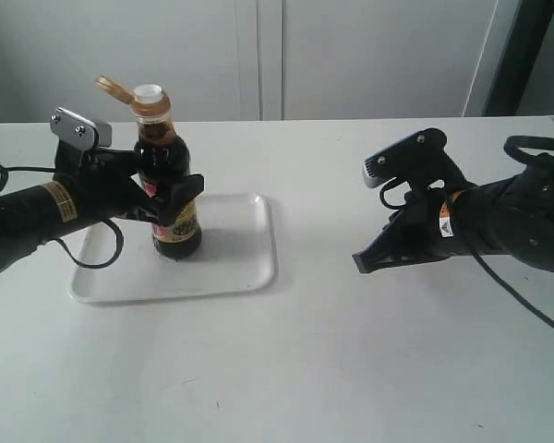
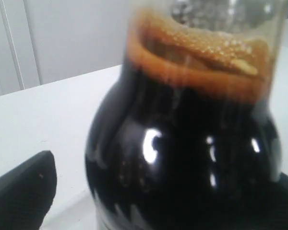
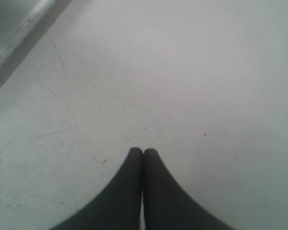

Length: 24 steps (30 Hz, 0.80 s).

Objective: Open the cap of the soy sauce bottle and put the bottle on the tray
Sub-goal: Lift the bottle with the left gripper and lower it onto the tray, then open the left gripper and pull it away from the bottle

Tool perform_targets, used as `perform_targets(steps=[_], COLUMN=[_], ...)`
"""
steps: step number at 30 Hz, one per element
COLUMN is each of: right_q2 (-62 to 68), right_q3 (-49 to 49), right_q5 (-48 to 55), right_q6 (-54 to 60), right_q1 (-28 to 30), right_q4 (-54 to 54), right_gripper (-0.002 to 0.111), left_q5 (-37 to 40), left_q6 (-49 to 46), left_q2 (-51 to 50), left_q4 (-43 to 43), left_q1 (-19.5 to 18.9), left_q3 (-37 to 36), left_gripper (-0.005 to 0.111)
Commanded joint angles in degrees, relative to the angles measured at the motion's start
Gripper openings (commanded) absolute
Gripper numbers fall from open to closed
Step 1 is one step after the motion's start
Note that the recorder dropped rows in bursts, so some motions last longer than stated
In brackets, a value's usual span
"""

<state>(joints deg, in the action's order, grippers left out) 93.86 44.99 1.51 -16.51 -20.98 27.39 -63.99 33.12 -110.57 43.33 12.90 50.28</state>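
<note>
The soy sauce bottle (image 1: 173,171) stands upright on the white tray (image 1: 240,268), near its middle. Its gold-brown cap (image 1: 114,89) is flipped back to the left on its hinge, and the white pour spout (image 1: 150,93) is bare. My left gripper (image 1: 168,196) sits around the bottle's body, jaws open. In the left wrist view the dark bottle (image 2: 182,158) fills the picture, and a strip of white shows between it and one finger (image 2: 24,191). My right gripper (image 1: 360,261) is shut on nothing and rests low over the table to the right, away from the tray.
A tray corner (image 3: 14,28) shows at the edge of the right wrist view, beyond the closed fingertips (image 3: 136,158). Black cables trail from both arms. A white wall runs along the table's far edge.
</note>
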Motion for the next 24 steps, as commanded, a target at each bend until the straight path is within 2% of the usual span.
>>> perform_targets(steps=[1, 8, 14, 21, 24], right_q2=[0.0, 0.0, 0.0, 0.0, 0.0], right_q3=[-0.2, -0.2, -0.2, -0.2, -0.2], right_q5=[-0.3, -0.3, -0.5, -0.7, -0.2], right_q6=[-0.2, -0.2, -0.2, -1.2, -1.3], right_q1=[0.5, 0.5, 0.5, 0.5, 0.5], right_q4=[0.2, 0.2, 0.2, 0.2, 0.2], right_gripper=[0.000, 0.000, 0.000, 0.000, 0.000], left_q5=[-0.7, 0.2, 9.8, 15.7, 19.8], left_q6=[0.8, 0.8, 6.9, 22.9, 34.5], left_q2=[1.6, 6.9, 13.3, 22.3, 25.2], left_q4=[1.1, 1.5, 6.7, 19.6, 29.9], left_q1=[-0.1, -0.1, -0.1, -0.1, -0.1], left_q3=[-1.1, -4.5, -5.2, -5.2, -5.2], left_gripper=[0.105, 0.105, 0.105, 0.105, 0.105])
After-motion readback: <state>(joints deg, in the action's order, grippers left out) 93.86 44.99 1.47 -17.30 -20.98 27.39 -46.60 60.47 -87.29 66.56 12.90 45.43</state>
